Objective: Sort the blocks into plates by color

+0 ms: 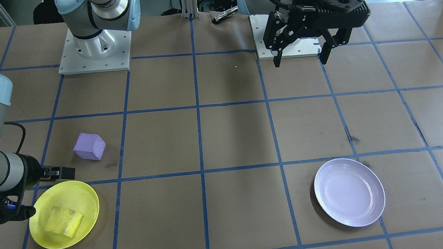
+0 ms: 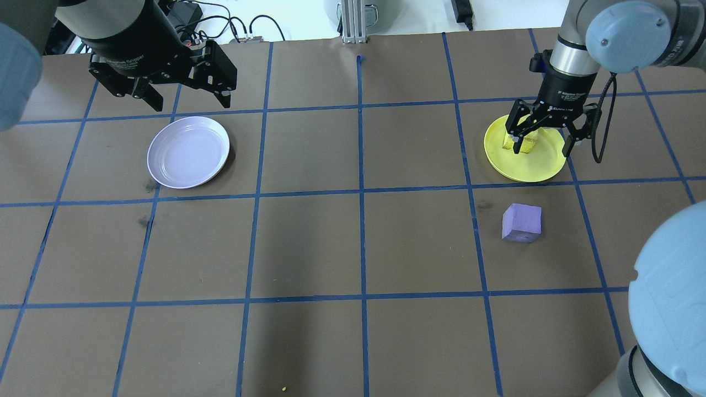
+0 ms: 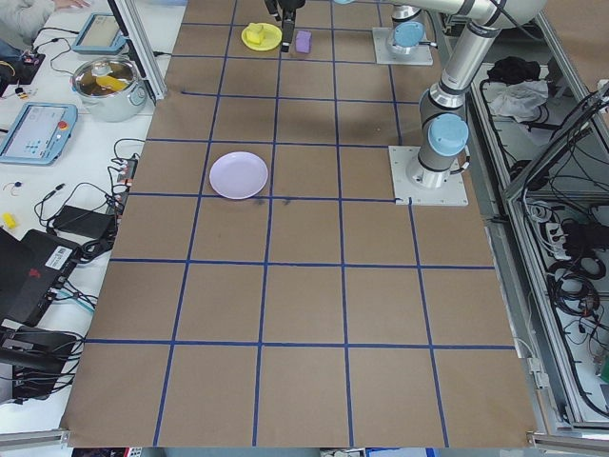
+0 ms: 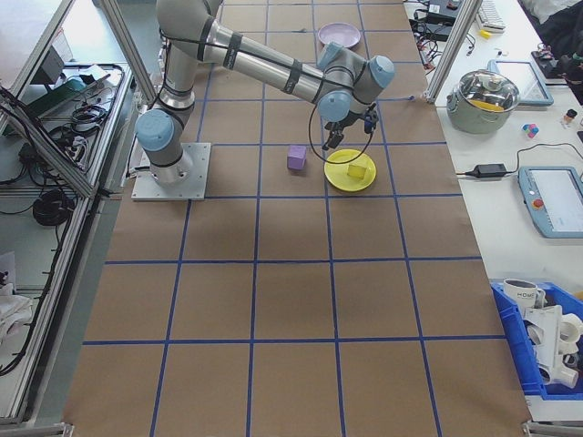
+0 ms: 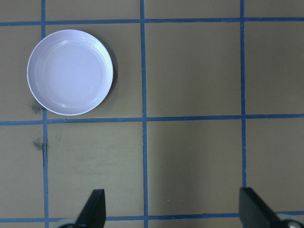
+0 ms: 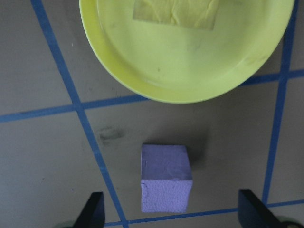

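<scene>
The yellow block [image 1: 63, 221] lies in the yellow plate [image 1: 71, 194] at the table's right end. My right gripper [image 2: 543, 144] hangs open just above that plate, holding nothing. On the brown table beside the plate sits the purple block [image 2: 522, 223]; in the right wrist view the purple block [image 6: 166, 184] shows between the open fingertips, below the yellow plate [image 6: 190, 71]. The lavender plate [image 2: 188, 152] holds nothing. High above the bare table on its near side my left gripper [image 2: 190, 102] hovers open, and the lavender plate [image 5: 70, 72] sits in the upper left of the left wrist view.
Blue tape lines [image 2: 361, 190] divide the brown table into squares. The two arm bases [image 1: 94, 51] stand at the robot's side. A side bench beyond the table holds a metal pot [image 4: 490, 96], tablets and cables.
</scene>
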